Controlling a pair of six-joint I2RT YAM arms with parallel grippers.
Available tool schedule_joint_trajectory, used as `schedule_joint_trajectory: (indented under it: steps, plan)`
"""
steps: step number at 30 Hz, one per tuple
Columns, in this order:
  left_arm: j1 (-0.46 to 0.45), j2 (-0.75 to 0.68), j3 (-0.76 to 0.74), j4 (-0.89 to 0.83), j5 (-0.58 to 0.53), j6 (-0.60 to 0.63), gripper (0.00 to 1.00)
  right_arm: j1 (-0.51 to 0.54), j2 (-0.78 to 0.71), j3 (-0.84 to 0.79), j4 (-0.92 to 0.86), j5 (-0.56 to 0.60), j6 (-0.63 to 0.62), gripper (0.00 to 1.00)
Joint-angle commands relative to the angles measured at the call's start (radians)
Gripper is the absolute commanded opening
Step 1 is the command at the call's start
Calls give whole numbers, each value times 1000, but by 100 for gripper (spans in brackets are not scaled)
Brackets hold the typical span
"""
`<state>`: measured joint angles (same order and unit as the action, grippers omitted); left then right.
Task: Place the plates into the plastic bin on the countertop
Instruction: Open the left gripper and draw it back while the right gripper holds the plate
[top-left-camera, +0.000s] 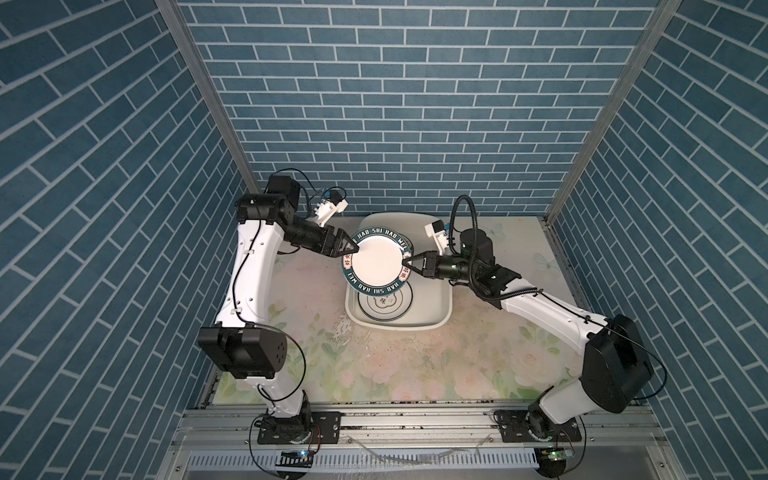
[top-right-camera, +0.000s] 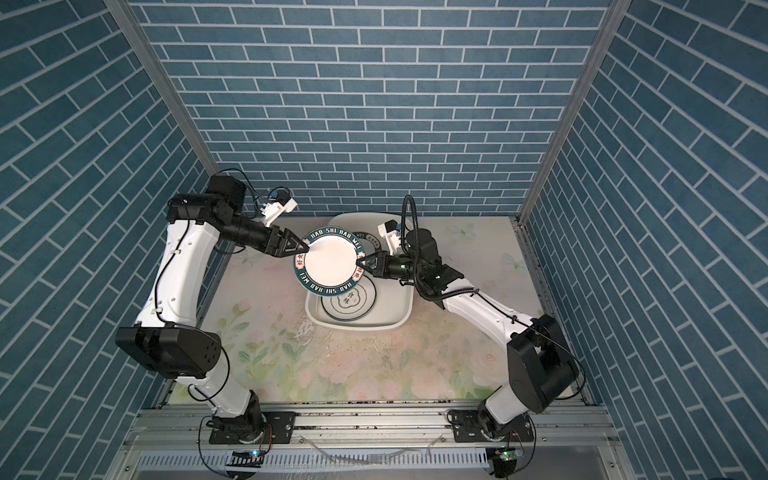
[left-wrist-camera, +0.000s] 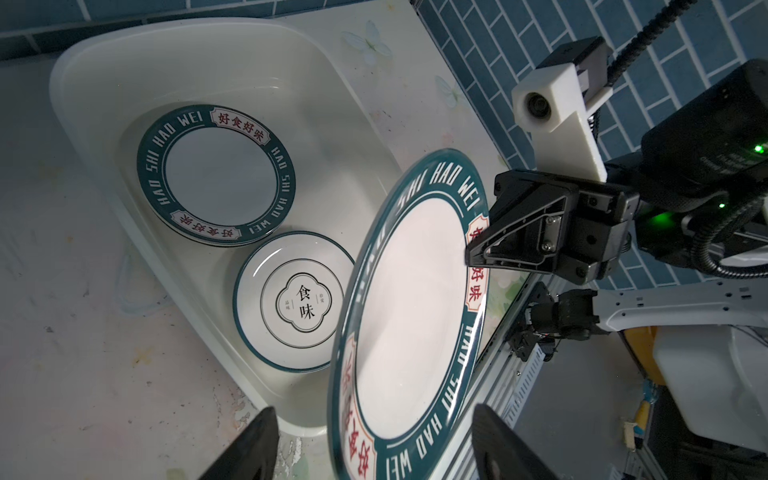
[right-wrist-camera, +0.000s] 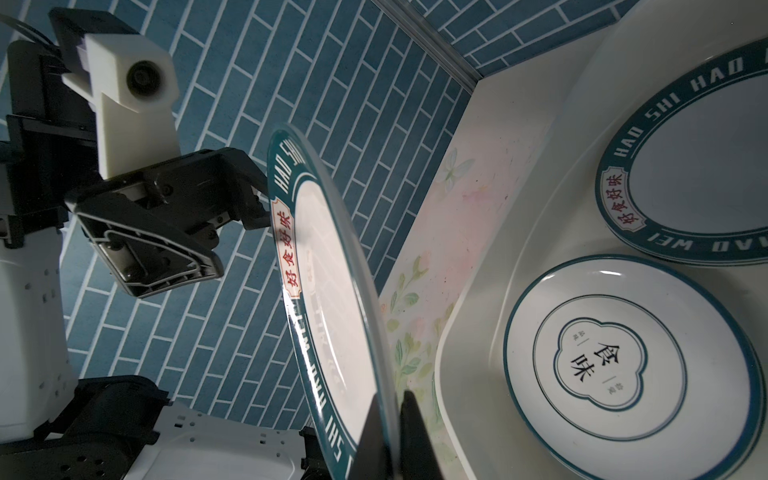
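Observation:
A white plate with a dark green lettered rim (top-left-camera: 377, 262) (top-right-camera: 330, 262) hangs tilted over the plastic bin (top-left-camera: 440, 307) (top-right-camera: 399, 311). My right gripper (top-left-camera: 405, 262) (right-wrist-camera: 392, 411) is shut on its right rim. My left gripper (top-left-camera: 355, 248) (left-wrist-camera: 374, 415) is open at the opposite rim, which lies between its fingers without touching either one. Inside the bin lie a stack of green-rimmed plates (left-wrist-camera: 216, 174) (right-wrist-camera: 698, 174) at the far end and a ringed plate (left-wrist-camera: 297, 303) (top-left-camera: 384, 305) at the near end. The bin stands on the floral countertop (top-left-camera: 374, 365).
Blue brick walls (top-left-camera: 374, 124) close in the back and both sides. A metal rail (top-left-camera: 415, 424) with both arm bases runs along the front edge. A wet, scuffed patch (top-left-camera: 340, 328) marks the countertop by the bin's front left corner.

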<state>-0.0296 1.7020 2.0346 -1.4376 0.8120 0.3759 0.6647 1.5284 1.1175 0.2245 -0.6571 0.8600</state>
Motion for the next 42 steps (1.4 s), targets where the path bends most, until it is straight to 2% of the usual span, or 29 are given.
schedule_joint_trajectory:
  steps: [1, 8, 15, 20, 28, 36, 42]
  plan:
    - [0, -39, -7, 1, -37, 17, 80, -6, -25, -15, 63, 5, 28, 0]
    - [57, -65, -10, 30, -76, 9, 88, -32, -56, -61, 47, 20, 27, 0]
    - [161, -86, 9, 12, -49, 27, 88, -67, -73, -55, -21, 29, 1, 0]
    - [182, -141, -56, 28, -40, 48, 88, -91, -41, 12, -121, 39, -53, 0]
    - [182, -241, -210, 114, -26, 46, 91, -109, 95, 133, -145, 43, -71, 0]
    - [183, -280, -245, 147, -25, 46, 91, -153, 256, 248, -149, 98, -68, 0]
    - [182, -291, -229, 164, 19, 34, 90, -168, 392, 383, -241, 141, -97, 0]
